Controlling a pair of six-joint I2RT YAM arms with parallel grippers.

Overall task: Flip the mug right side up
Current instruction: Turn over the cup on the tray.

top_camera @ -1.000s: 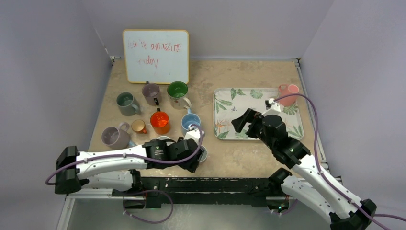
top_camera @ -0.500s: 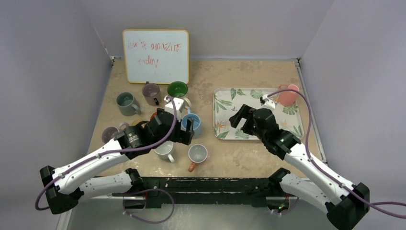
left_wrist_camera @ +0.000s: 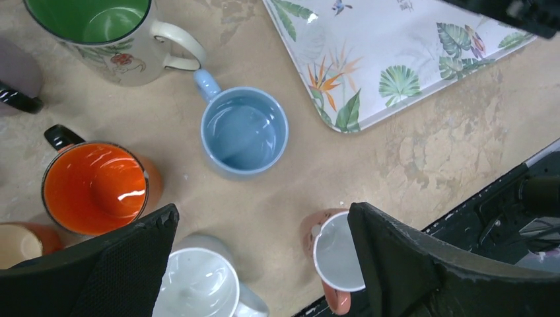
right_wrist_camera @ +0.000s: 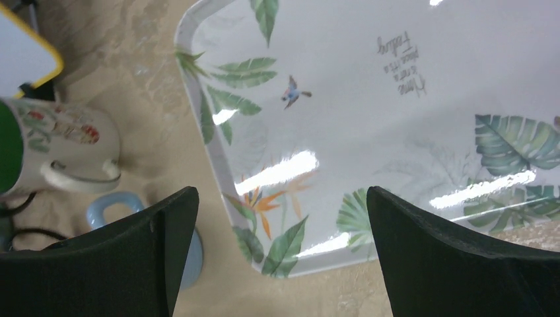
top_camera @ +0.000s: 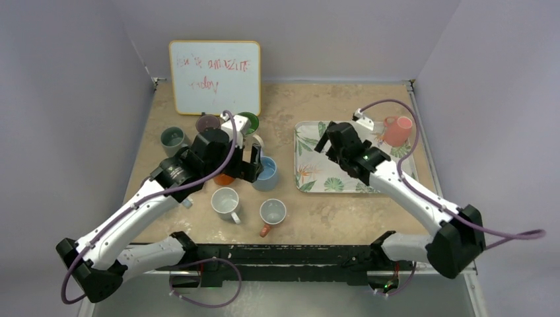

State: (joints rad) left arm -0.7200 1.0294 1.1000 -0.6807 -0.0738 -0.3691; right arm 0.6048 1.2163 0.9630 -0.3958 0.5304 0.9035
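- Now, in the top view, the left gripper [top_camera: 253, 166] has lifted clear of the near edge of the table [top_camera: 330, 211]. It hangs over the cluster of mugs with its jaws spread wide and empty. The mug [top_camera: 272, 211] it was down on a second ago stands alone by that near edge, mouth up, handle toward the arms. The right gripper [top_camera: 329, 140], equally wide and empty, has reached farther out over the tray [top_camera: 310, 181], short of the pink mug [top_camera: 398, 130] at the tray's far right corner.
- Left wrist view: below the parted fingers sit the blue mug [left_wrist_camera: 244, 132], the orange mug [left_wrist_camera: 94, 188], the white mug [left_wrist_camera: 198, 284] and the released mug [left_wrist_camera: 338, 257], its pale inside facing up. Nothing is held. The turn looks done, and the mug seems to stand steady on its own.
- Right wrist view: only bare tray [right_wrist_camera: 396, 99] shows between the open fingers, with the green mug [right_wrist_camera: 66, 142] on the table off the tray's left edge.
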